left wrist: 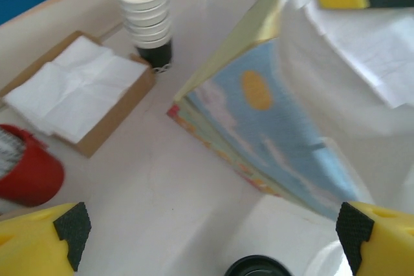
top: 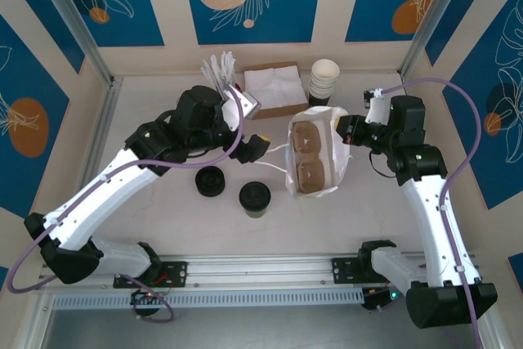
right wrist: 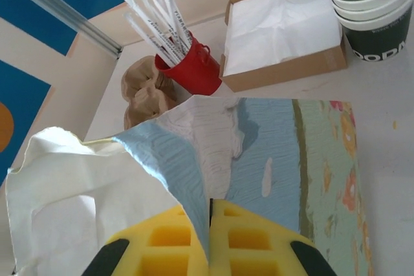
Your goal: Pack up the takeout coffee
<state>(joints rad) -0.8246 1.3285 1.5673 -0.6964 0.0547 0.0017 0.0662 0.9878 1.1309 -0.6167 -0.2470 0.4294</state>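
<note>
A tall white paper bag stands open on the bench with two brown rounded parcels inside. The takeout coffee, one small olive-green paper cup with a round black plastic lid, stands outside the bag, just left of it, near one loose black lid. One cardboard tray holds white napkins. One red bucket holds white wrapped straws. One stack of white paper cups stands behind the bag. The right pincer is clamped on the bag's rim. The left pincer gapes wide and empty.

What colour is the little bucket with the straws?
The bucket is red, clearest in the right wrist view.
</note>
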